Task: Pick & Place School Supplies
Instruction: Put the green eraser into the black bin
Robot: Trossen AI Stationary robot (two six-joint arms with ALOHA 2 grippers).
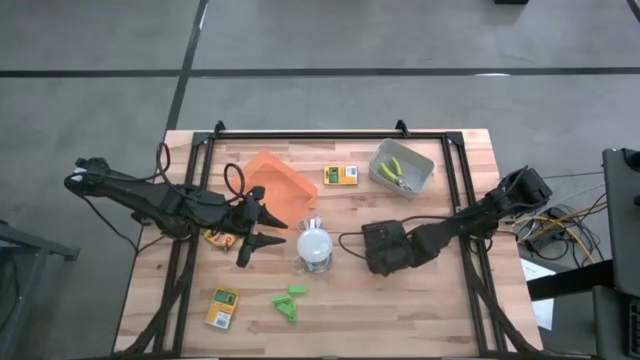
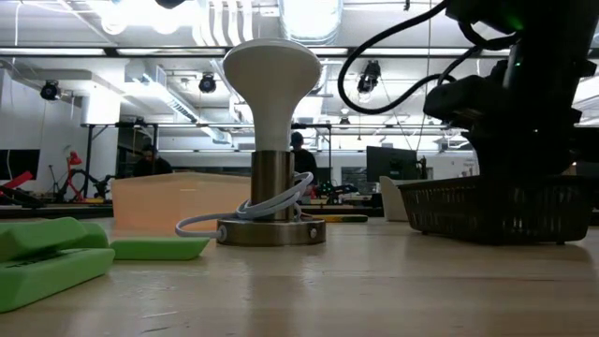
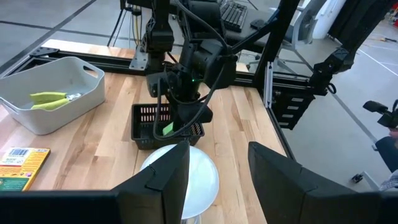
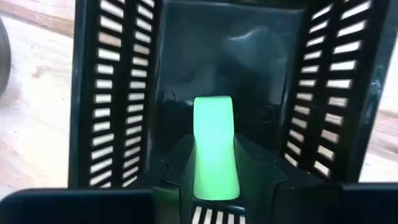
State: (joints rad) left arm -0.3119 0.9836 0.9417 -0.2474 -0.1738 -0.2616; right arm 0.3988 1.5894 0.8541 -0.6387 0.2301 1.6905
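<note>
My right gripper (image 1: 385, 250) reaches down into a black slatted basket (image 3: 144, 127) and is shut on a bright green stubby chunk (image 4: 213, 124). My left gripper (image 1: 266, 238) hovers open just left of the white domed lamp (image 1: 315, 245), touching nothing. More green chunks (image 1: 290, 303) lie flat on the near part of the table. Yellow-and-green printed boxes lie flat on the table: one beside the orange tray (image 1: 341, 175), one near the front edge (image 1: 222, 307), one under my left arm (image 1: 215, 237). Yellow-green-handled tools (image 1: 397, 171) lie in the grey tray (image 1: 425, 165). My right gripper pinches the green chunk between its two fingers (image 4: 255, 171), coming from above and pointing down into the black basket. The chunk's free end (image 4: 213, 109) sticks out past the fingertips toward the basket floor. Whether it rests on that floor, I cannot tell.
An orange tray (image 1: 275, 182) sits tilted behind my left gripper. The lamp's white cord (image 2: 271, 208) coils around its base in mid-table. A black metal frame (image 1: 330, 133) edges the table's far side and runs along both sides. Open wood lies along the near right.
</note>
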